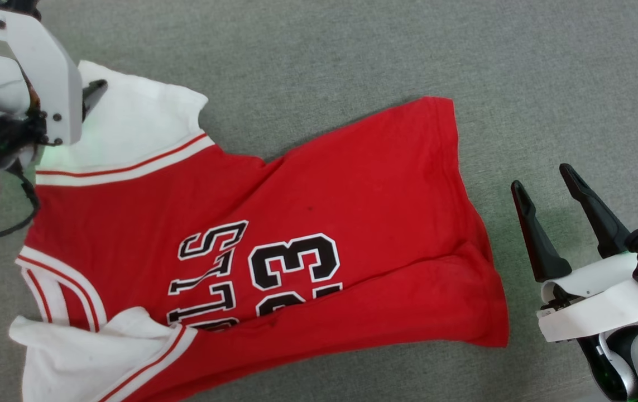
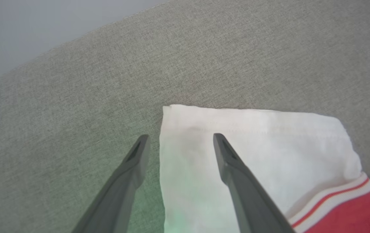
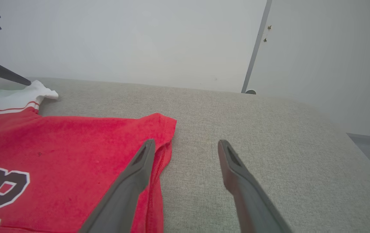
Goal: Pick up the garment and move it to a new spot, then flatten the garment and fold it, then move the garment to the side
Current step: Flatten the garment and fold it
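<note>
Garment (image 1: 352,184): L hand (image 2: 181,136) spread over sleeve edge (image 2: 165,152)

White arm shells (image 1: 45,61), dark screws (image 1: 57,117), black cable (image 1: 35,207) by left wrist; right gripper (image 1: 543,178) fingers (image 1: 538,240) long, dark, tapered.

Bare grey surface (image 1: 352,50) above and right of garment (image 1: 307,223), open lanes both sides. Off the hem, right gripper (image 1: 542,177) has free room, jaws apart. At the left, left gripper (image 2: 181,136) straddles white sleeve (image 2: 269,145) edge, jaws apart. Wall (image 3: 139,38) closes the back.
</note>
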